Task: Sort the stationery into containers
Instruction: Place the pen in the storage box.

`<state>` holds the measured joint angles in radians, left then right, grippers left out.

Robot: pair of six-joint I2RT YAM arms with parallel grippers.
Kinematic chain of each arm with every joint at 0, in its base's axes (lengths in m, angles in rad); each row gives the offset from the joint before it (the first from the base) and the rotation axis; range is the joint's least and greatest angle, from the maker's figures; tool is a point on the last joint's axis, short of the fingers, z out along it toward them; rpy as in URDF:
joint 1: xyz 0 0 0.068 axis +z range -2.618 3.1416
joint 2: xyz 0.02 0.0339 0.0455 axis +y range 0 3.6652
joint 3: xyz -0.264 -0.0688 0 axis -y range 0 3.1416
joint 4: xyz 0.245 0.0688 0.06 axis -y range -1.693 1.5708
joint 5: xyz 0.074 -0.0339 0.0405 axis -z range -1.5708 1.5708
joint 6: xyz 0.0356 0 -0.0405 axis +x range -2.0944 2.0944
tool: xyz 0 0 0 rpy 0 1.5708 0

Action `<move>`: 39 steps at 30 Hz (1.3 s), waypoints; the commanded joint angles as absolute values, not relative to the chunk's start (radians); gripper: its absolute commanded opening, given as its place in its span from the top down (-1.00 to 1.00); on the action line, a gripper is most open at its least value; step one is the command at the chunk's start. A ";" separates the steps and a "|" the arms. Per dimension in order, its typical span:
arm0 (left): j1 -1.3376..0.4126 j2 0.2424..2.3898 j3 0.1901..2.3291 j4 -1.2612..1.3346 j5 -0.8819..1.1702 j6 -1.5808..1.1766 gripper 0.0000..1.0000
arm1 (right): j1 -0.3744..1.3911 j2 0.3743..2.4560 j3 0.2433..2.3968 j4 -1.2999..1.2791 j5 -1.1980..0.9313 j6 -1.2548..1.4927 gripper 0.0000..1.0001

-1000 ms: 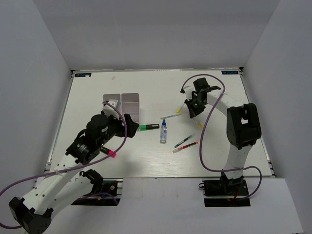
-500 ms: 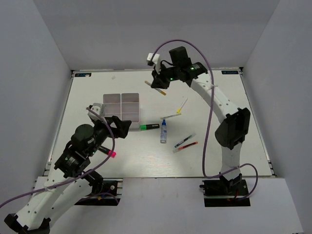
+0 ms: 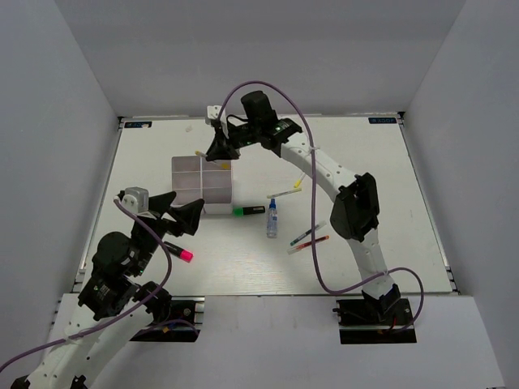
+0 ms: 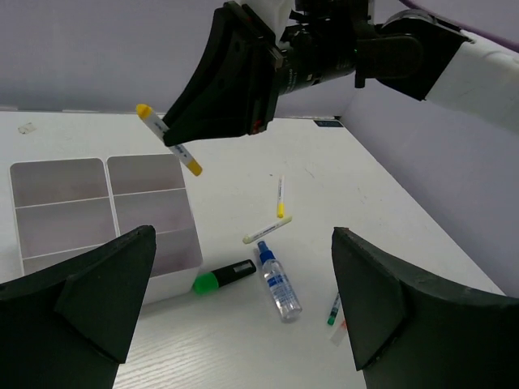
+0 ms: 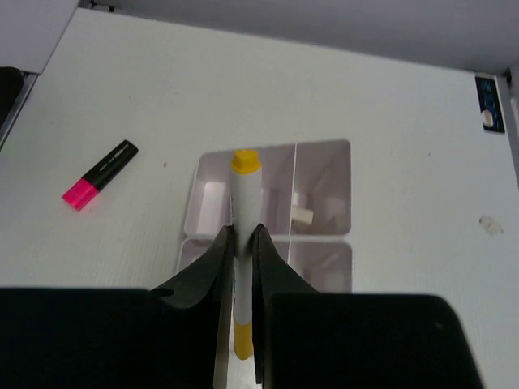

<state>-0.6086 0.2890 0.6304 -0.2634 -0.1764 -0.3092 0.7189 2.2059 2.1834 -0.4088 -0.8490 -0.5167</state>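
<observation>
Yellow-ended pen point(image 5: 244, 198) pinched in R gripper point(image 5: 242, 235), fingers nearly closed on barrel, held in air over tray point(image 5: 350, 186). Small white erasers point(image 5: 302, 215) in one compartment. Green highlighter point(image 3: 247, 211) just beside tray, blue-capped tube point(image 3: 272, 219) next to it. Pink-capped marker point(image 3: 180, 253) near L gripper point(image 3: 180, 212), which is spread wide & empty.

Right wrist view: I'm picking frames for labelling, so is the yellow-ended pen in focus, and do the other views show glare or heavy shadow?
Right wrist: pen and tray sharp, fingers black, detail-less. Left wrist: highlighter crisp, own fingers dark and blurred. Top: even light, no glare, faint shadow by the left arm.
</observation>
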 commanded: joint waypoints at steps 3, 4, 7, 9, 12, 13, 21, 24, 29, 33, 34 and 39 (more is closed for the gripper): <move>-0.601 0.290 0.624 -0.244 -0.176 -0.290 -0.98 | 0.752 2.281 2.292 -0.229 -0.953 -0.482 1.00; -0.601 0.299 0.624 -0.244 -0.176 -0.281 -0.98 | 0.759 2.290 2.305 -0.204 -0.977 -0.477 1.00; -0.601 0.299 0.624 -0.244 -0.176 -0.281 -0.98 | 0.767 2.339 2.345 -0.125 -0.988 -0.414 1.00; -0.601 0.290 0.615 -0.235 -0.167 -0.281 -0.98 | 0.773 2.385 2.374 -0.069 -1.011 -0.362 1.00; -0.601 0.281 0.615 -0.235 -0.167 -0.272 -0.98 | 0.781 2.422 2.402 0.021 -1.040 -0.322 1.00; -0.601 0.281 0.615 -0.235 -0.167 -0.272 -0.98 | 0.779 2.443 2.407 0.053 -1.043 -0.298 1.00; -0.592 0.290 0.615 -0.235 -0.176 -0.272 -0.98 | 0.787 2.533 2.413 0.265 -1.058 -0.216 1.00; -0.592 0.290 0.615 -0.235 -0.176 -0.272 -0.98 | 0.784 2.565 2.407 0.366 -1.072 -0.163 1.00; -0.592 0.290 0.615 -0.235 -0.176 -0.272 -0.98 | 0.788 2.599 2.402 0.417 -1.075 -0.117 1.00; -0.592 0.290 0.615 -0.235 -0.176 -0.272 -0.98 | 0.788 2.617 2.404 0.440 -1.057 -0.109 1.00; -0.592 0.290 0.615 -0.235 -0.167 -0.272 -0.98 | 0.785 2.622 2.405 0.443 -1.054 -0.107 1.00; -0.592 0.299 0.615 -0.235 -0.167 -0.272 -0.98 | 0.782 2.625 2.395 0.426 -1.060 -0.109 0.39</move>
